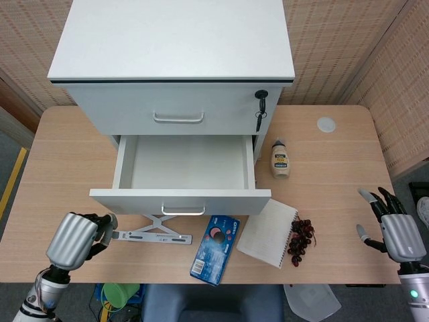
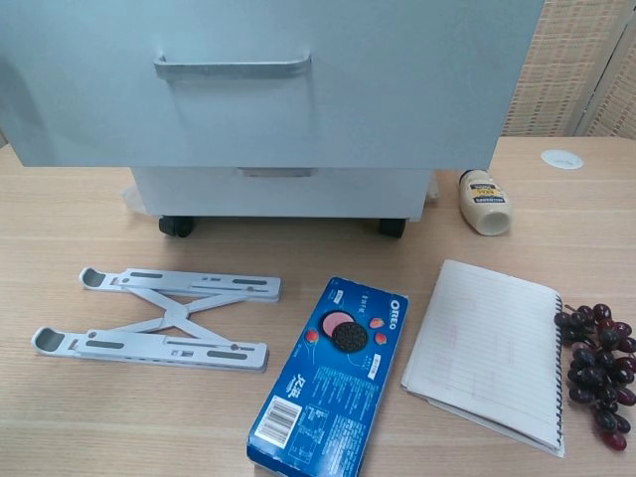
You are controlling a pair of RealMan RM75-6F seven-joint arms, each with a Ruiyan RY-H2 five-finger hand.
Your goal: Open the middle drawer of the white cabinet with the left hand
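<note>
Matt white cabinet (image 1: 171, 40), wood-grain table (image 1: 322, 161)

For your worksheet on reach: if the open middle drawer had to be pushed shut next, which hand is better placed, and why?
Probably the left hand: it sits just beside the middle drawer front, near its left end. The right hand hangs far off, past the grapes.

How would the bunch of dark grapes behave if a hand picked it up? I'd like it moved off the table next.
The grapes would probably hang floppy, since they look like loose berries on thin stems. Single berries may drop off and roll across the table. They seem soft, so a firm squeeze would likely crush them; lifting by the stem looks safer.
</note>
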